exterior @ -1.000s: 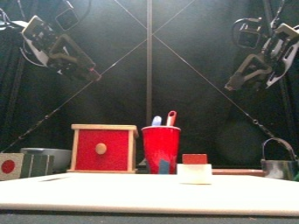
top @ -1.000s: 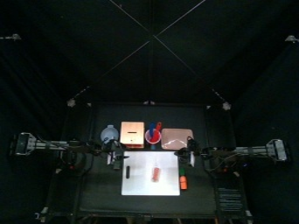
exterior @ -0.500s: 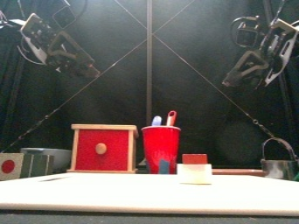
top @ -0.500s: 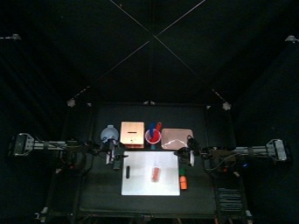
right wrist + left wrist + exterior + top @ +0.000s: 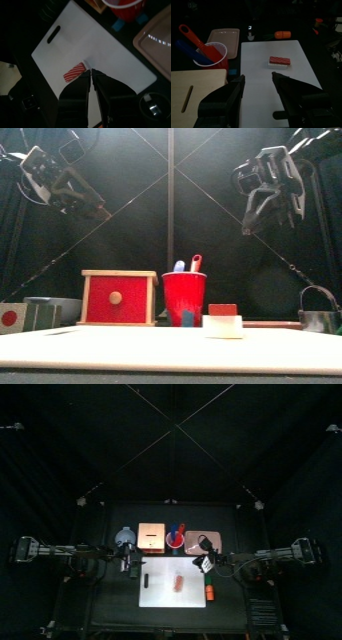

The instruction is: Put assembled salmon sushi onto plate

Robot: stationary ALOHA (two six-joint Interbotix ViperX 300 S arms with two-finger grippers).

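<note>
The salmon sushi (image 5: 178, 584) lies on the white board (image 5: 160, 571); it also shows in the front view (image 5: 223, 320), the left wrist view (image 5: 280, 61) and the right wrist view (image 5: 75, 72). The pinkish-tan plate (image 5: 203, 540) sits behind the board's right part, with nothing on it, and shows in the right wrist view (image 5: 157, 35). My right gripper (image 5: 201, 563) is shut and empty, held high over the board's right back corner, its tips (image 5: 91, 74) next to the sushi in its own view. My left gripper (image 5: 258, 76) is open and empty, resting high at the board's left (image 5: 127, 560).
An orange piece (image 5: 209, 592) lies at the board's right edge. Behind the board stand a red cup (image 5: 185, 298) with utensils, a red box (image 5: 118, 298) and a grey bowl (image 5: 124, 536). A metal cup (image 5: 317, 318) stands at the right.
My right arm has swung in from the right toward the middle, now over the board's right back corner. The left arm and the sushi have not moved.
</note>
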